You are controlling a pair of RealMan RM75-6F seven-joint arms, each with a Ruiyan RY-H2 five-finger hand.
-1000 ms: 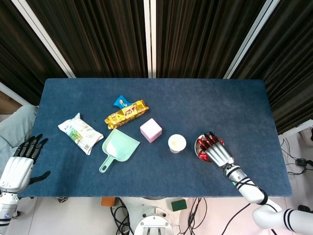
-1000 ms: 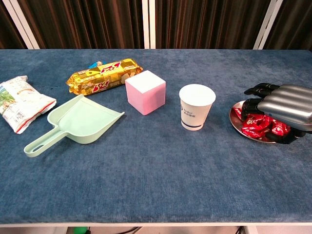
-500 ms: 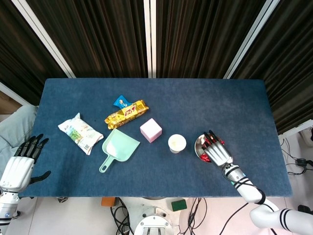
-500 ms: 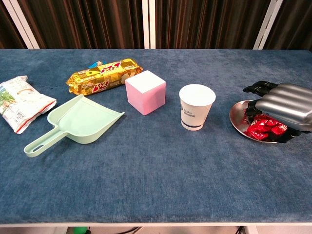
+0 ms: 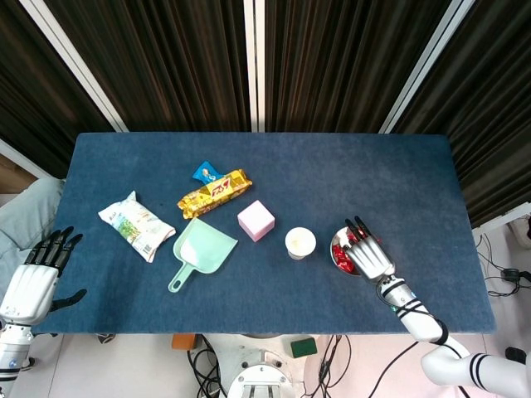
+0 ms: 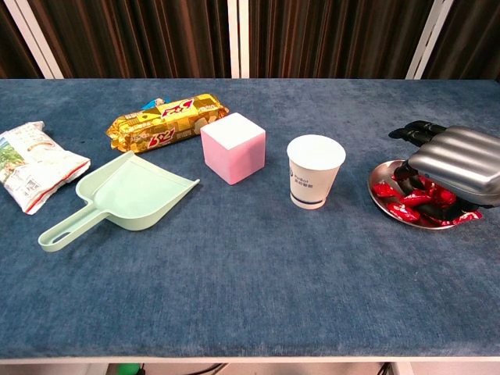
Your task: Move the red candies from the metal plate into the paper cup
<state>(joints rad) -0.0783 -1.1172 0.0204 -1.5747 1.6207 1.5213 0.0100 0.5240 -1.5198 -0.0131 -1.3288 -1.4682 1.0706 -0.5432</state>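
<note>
Several red candies (image 6: 408, 197) under right hand (image 6: 453, 160); paper cup (image 6: 314, 171) beside metal plate (image 6: 378, 187).

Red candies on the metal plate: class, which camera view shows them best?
The chest view: the red candies show large under the right hand. The head view gives only small red patches beside that hand.

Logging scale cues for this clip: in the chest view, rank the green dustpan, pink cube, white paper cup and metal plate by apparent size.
1. Green plastic dustpan, clearly largest.
2. Metal plate, partly hidden by the right robot hand, so unsure against the cube.
3. Pink cube.
4. White paper cup, close to the cube.
</note>
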